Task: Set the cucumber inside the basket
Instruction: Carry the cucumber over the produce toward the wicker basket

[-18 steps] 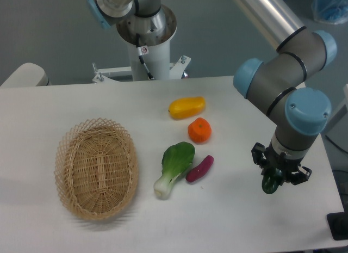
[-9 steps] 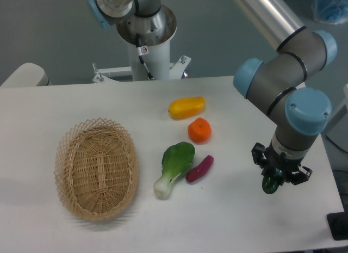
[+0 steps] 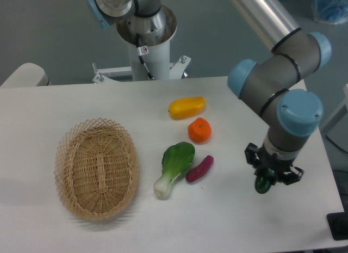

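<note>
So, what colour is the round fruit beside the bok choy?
The small round fruit is bright orange, seen clearly in the fixed camera.

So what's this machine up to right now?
The arm's pincer grips a dark green cucumber hanging end-down at the table's right side. The wicker basket at the far left is empty. Between them lie a bok choy, an eggplant, an orange and a yellow fruit.

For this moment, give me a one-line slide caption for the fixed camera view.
UR5e gripper holding the cucumber on end at the table's right side, with the empty wicker basket far to the left.
</note>
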Controlling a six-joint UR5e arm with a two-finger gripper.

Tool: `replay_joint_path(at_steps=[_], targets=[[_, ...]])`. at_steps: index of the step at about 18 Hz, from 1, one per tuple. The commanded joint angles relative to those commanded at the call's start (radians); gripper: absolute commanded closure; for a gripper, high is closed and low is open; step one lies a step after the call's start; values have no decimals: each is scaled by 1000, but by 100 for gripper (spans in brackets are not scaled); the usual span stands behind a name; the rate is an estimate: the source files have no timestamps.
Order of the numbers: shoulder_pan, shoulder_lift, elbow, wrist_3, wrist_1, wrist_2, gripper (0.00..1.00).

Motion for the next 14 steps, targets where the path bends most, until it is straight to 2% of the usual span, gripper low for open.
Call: replay_joint_path(at_steps=[8, 10, 14], targets=[[-80, 129, -178, -14, 2, -9, 66], [-118, 156, -218, -55, 12, -9, 66], [-192, 181, -258, -103, 31, -9, 66]])
